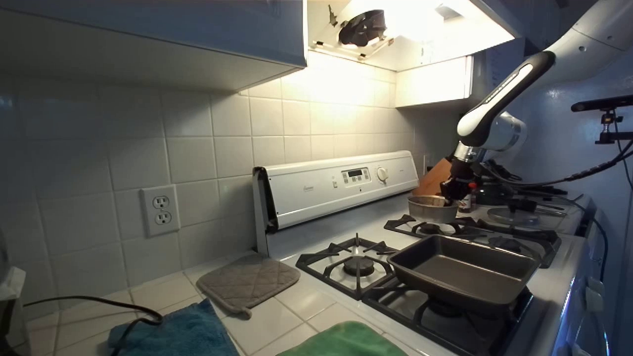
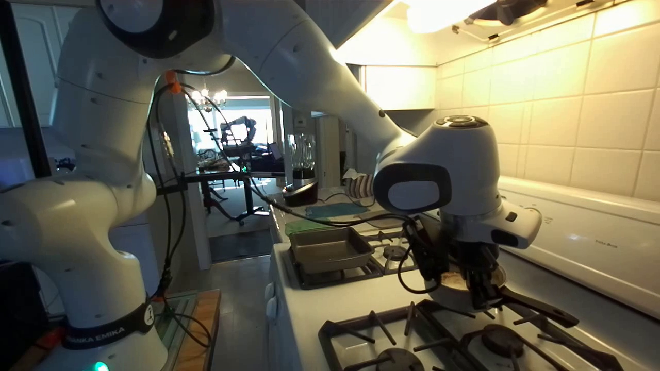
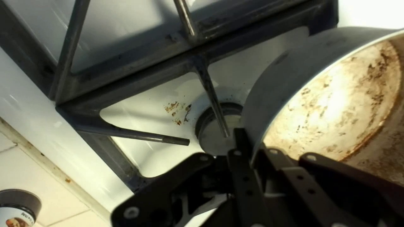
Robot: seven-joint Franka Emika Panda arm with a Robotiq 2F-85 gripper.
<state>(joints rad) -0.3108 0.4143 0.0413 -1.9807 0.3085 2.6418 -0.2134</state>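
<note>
Fingers [image 3: 243,181] clamped on stained pot [image 3: 341,104], one inside, one outside; your edge-only grip could let pot twist and slip, weight of handle [image 2: 539,306] pulling off-centre.

pot [image 3: 334,101] – dull metal, blotchy inside; baking pan [image 1: 460,277] – smooth satin metal; potholder [image 1: 249,279] matt quilted cloth

At near left in an exterior view, the dark band [image 2: 105,335] around the robot's base [image 2: 124,354] is reading "ANKA EMIKA"; small lettering on the arm [image 1: 502,91], the stove panel [image 2: 582,245] and a container's label [image 3: 18,217] is blurring beyond reading
</note>
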